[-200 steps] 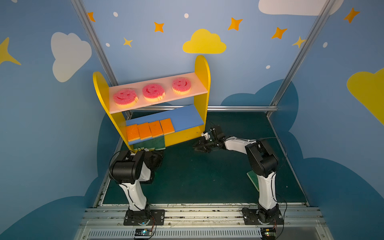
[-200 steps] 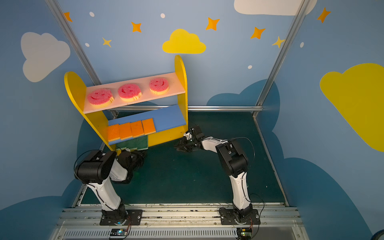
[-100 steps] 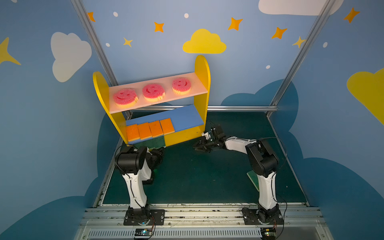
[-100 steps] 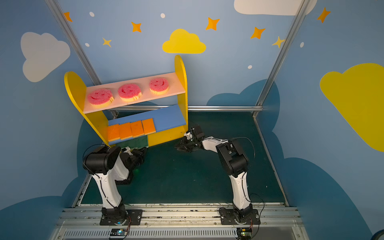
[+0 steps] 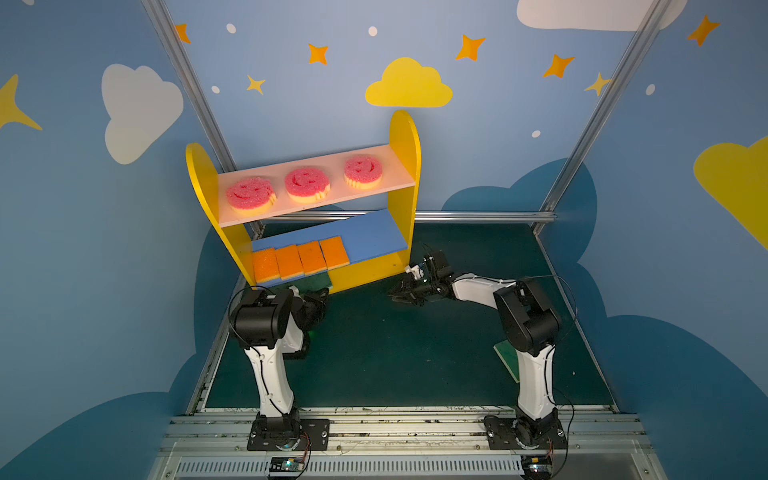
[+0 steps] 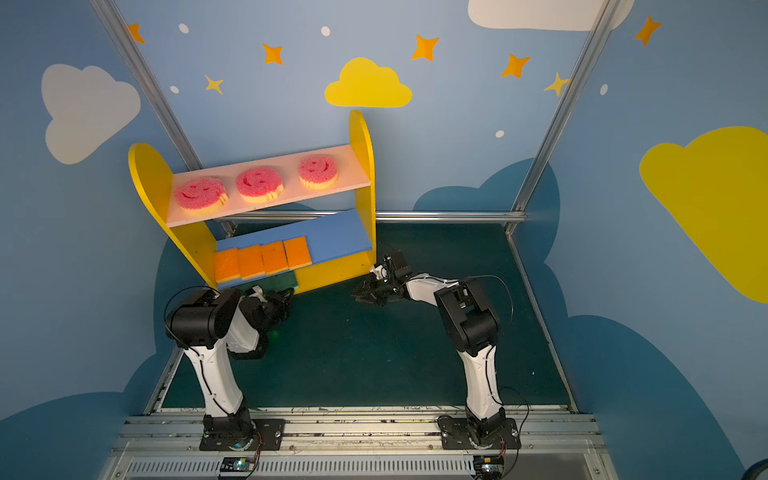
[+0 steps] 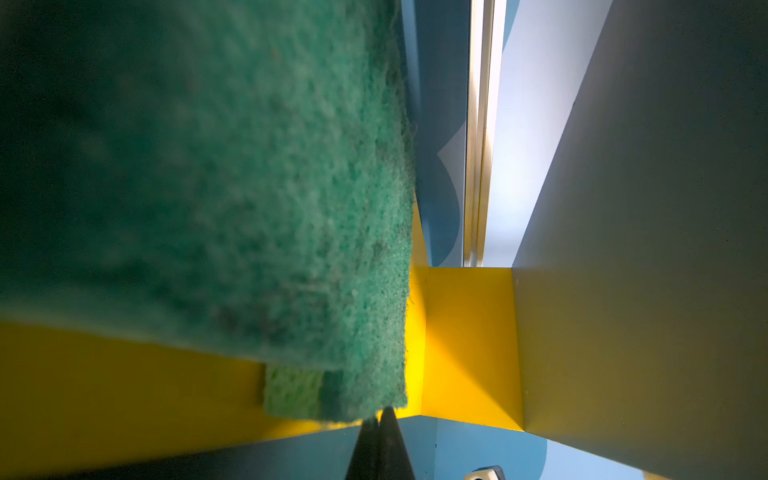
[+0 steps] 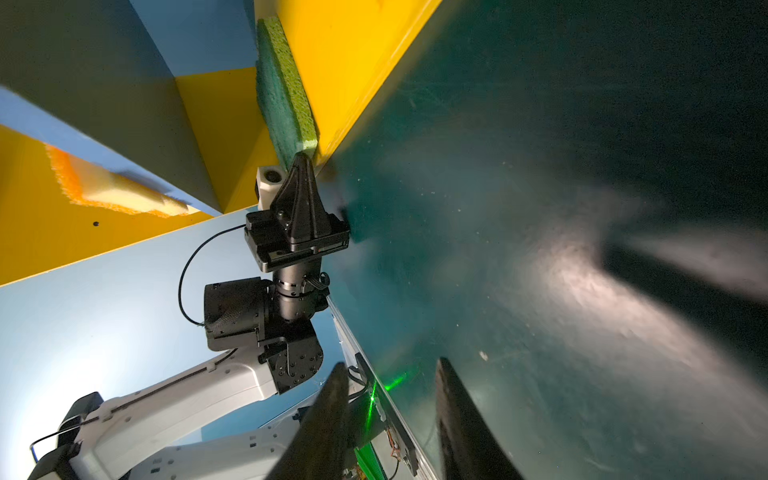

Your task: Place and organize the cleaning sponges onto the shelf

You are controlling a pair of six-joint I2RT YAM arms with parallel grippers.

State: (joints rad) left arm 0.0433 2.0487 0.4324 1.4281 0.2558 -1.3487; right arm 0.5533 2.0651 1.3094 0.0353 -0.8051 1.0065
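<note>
**Nearly done: pinks and oranges shelved, greens still being sorted**

So, closest to the rails, one loose green sponge [image 5: 506,360] lies on the mat [image 5: 395,374] right beside the right arm's post. That one clearly isn't shelved yet.

A bit further in, the right gripper [image 5: 397,296] hangs low over the mat near the right corner of the shelf [image 5: 405,166]. Its fingers are apart with nothing between them.

The left gripper [image 8: 301,164] has its fingers pressed together. Its tip touches the edge of the shelved green sponges [image 5: 312,281], which sit at the left end of the yellow base [image 5: 365,268]. It looks more like nudging them straight than carrying anything. How many greens are in there can't be counted from these angles.

One level up, four orange sponges [image 5: 300,259] sit side by side on the left part of the blue board [image 5: 374,237], with the right part bare. Farthest back and highest, three pink smiley sponges [image 5: 306,183] are spread along the pink board [image 5: 397,176].

Going by that, pink and orange are finished and only the greens are left.

Compared with a second ago, the left arm's elbow has swung up and in toward the shelf, while its gripper stayed at the base. The right arm has barely budged, and the shelved greens have been pushed further in, while the oranges and pinks look unchanged.
</note>
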